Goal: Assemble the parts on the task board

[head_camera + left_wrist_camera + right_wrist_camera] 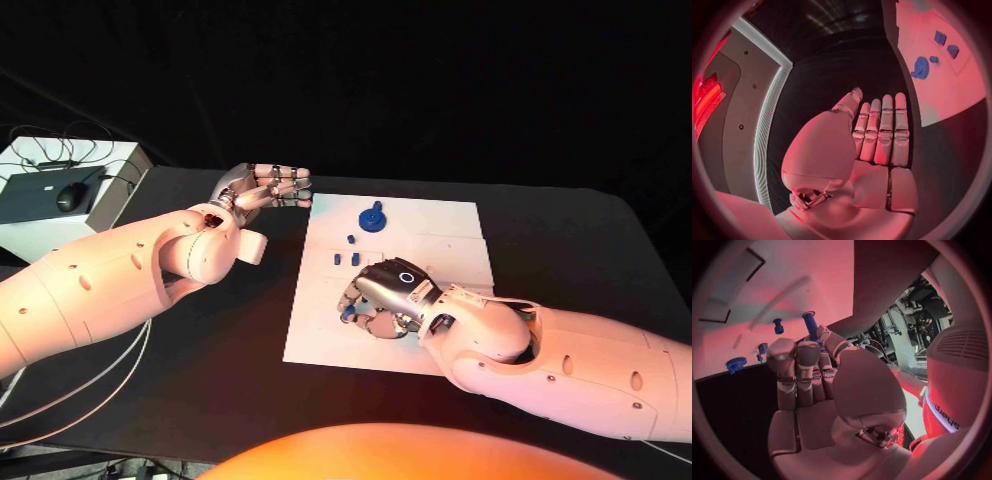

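Fingers (811, 357) on the right hand (387, 298) are curled in around a blue peg (810, 325). From the right wrist view it looks pinched between the thumb and fingertips, sticking out past them, so I'd call that a hold, though how firm it is I honestly can't tell. That hand sits low over the near-left part of the task board (433, 225), and in the head view it covers whatever is right under it. The left hand (264, 187) is just off the board's far-left corner, over the black table (577, 240), fingers straight and close together with nothing in them. Rest of the parts: a blue gear (374, 218) stands near the far edge of the board, and a few small blue pieces (351, 257) sit between the gear and the right hand. My guess is the peg is about to go into a hole on the board. What worries me is that the grip is at the peg's top end with most of it free, so a slightly off-angle approach could make it tilt or pop out of the pinch. Also the palm hangs close to those loose pieces, and sliding sideways could knock them around. The board isn't braced by the other hand either, so a hard push could shift it.
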